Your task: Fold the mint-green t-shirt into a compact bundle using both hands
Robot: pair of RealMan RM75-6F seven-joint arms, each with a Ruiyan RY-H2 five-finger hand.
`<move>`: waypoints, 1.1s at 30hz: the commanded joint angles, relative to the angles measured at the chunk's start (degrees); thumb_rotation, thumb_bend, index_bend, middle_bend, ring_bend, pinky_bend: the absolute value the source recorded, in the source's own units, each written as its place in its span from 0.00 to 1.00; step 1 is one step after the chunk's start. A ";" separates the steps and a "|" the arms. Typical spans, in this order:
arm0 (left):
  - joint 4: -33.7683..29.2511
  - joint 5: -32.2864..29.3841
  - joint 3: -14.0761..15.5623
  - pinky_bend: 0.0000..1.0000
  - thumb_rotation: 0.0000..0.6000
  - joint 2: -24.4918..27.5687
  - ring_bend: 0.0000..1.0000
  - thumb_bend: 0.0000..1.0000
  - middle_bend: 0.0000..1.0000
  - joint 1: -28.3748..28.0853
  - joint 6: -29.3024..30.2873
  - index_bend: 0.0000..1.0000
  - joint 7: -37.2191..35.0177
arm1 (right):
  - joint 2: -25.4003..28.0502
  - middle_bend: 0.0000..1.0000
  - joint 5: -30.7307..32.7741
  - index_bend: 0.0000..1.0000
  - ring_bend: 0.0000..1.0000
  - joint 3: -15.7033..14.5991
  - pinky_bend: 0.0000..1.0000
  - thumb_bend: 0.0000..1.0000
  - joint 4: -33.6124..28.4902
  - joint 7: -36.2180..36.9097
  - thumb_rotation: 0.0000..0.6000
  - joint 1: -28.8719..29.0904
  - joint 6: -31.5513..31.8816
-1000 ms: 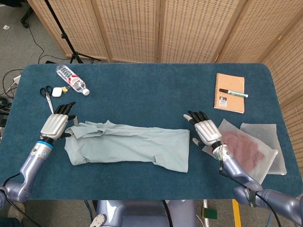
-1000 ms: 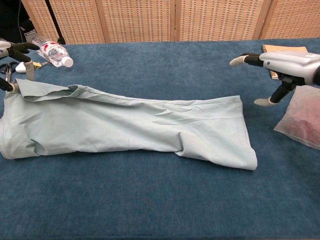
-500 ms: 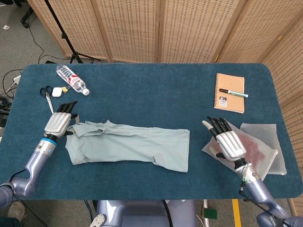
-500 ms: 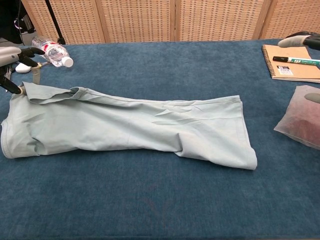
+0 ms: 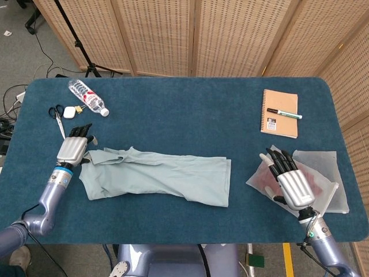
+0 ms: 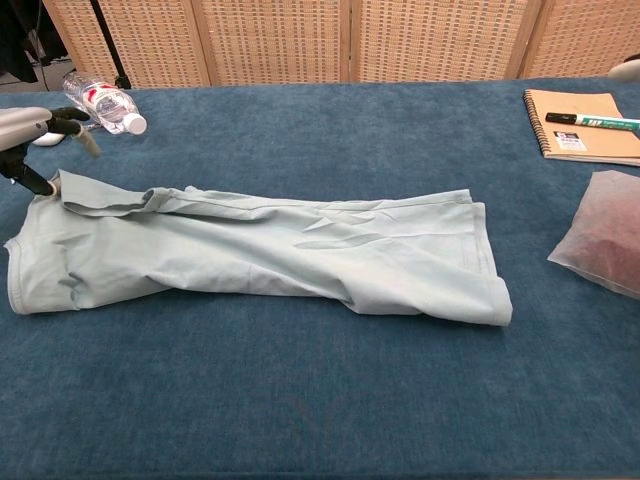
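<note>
Head view shows our mint-green t-shirt (image 5: 158, 179) lying as a long, wrinkled strip across the front of the blue bench (image 5: 184, 109), folded lengthwise. Our left hand (image 5: 73, 150) pinches its left end; our right hand (image 5: 292, 183) hovers released, fingers spread, above a plastic bag (image 5: 323, 184).

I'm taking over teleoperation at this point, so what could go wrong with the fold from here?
1. The right hand hovers over the frosted bag, well away from the t-shirt; reaching back could drag the bag along.
2. Only the left hand is at the shirt's corner, so a one-sided pull could skew the long fold.
3. The scissors lie close behind the left hand and might get knocked.
</note>
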 commanded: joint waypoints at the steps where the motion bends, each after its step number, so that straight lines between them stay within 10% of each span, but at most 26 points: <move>1: 2.43 4.12 0.85 0.00 1.00 -0.98 0.00 0.14 0.00 0.31 2.10 0.00 -4.93 | -0.23 0.00 -0.09 0.00 0.00 0.06 0.00 0.35 0.16 -0.35 1.00 -0.04 -0.37; 13: 3.32 23.37 10.03 0.00 1.00 5.64 0.00 0.25 0.00 4.00 16.53 0.01 -24.94 | -1.03 0.00 -0.25 0.00 0.00 0.52 0.00 0.36 0.58 -1.38 1.00 -0.15 -1.84; 18: 6.70 28.48 14.65 0.00 1.00 8.17 0.00 0.35 0.00 6.44 21.17 0.23 -27.10 | -1.00 0.00 -0.49 0.00 0.00 0.64 0.00 0.36 0.43 -1.29 1.00 -0.31 -1.98; 33: 17.78 29.88 17.02 0.00 1.00 2.90 0.00 0.39 0.00 6.36 17.67 0.45 -26.01 | -1.21 0.00 -0.66 0.00 0.00 1.05 0.00 0.36 0.37 -1.54 1.00 -0.69 -2.38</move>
